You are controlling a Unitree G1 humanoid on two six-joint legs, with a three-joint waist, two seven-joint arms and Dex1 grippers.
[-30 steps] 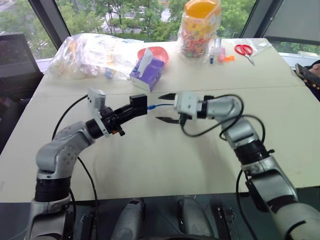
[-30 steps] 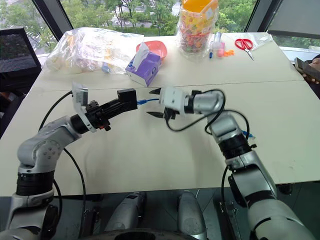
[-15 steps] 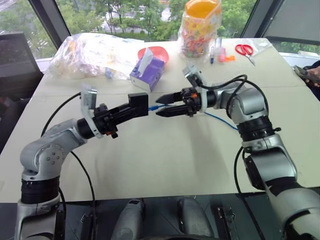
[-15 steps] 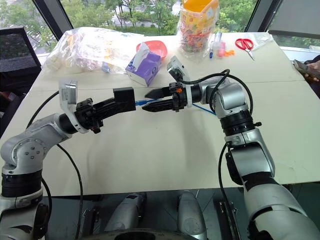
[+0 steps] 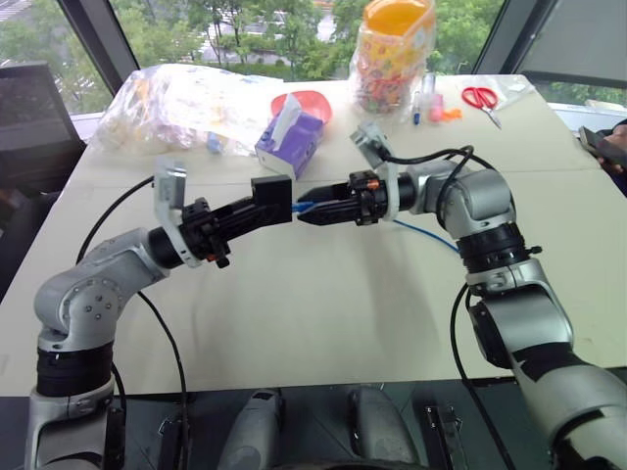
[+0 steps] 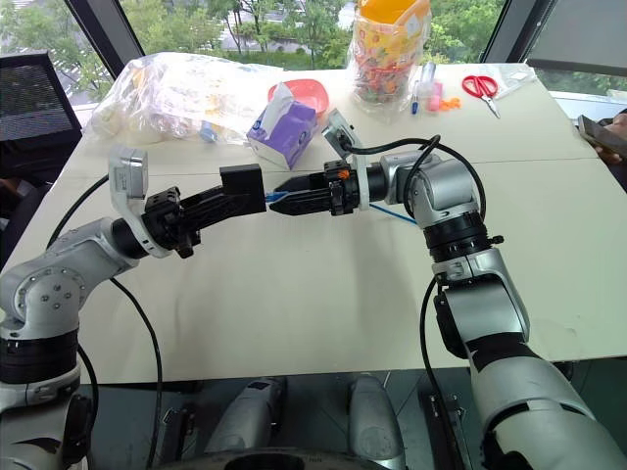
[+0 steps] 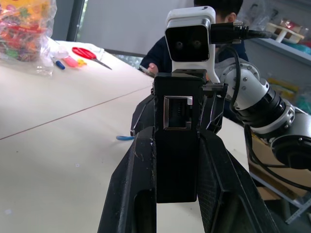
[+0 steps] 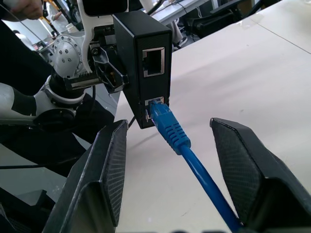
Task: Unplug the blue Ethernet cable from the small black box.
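The blue Ethernet cable (image 8: pixel 181 143) is plugged into the lower port of the small black box (image 8: pixel 144 65), and the upper port of the box stands free. The box is held in the air above the middle of the table (image 5: pixel 323 313), not resting on it. From the plug the cable runs to the right, passes between the fingers of the right gripper (image 5: pixel 312 209), comes out behind the right wrist and goes down onto the table top.

The left gripper (image 7: pixel 177 160) is pressed together on the box, one black finger on each side face, and it points toward the right gripper. The right gripper comes from the other side, with its tips just beside the face of the box with the ports. In the right wrist view its two fingers (image 8: pixel 104 170) stand apart on both sides of the cable and do not touch it.

Behind the box, farther on the table, stand a purple tissue box (image 5: pixel 290 139), a red bowl (image 5: pixel 309 102), a clear plastic bag (image 5: pixel 186 106), a jar of colourful sweets (image 5: pixel 390 59) and red scissors (image 5: pixel 478 98).
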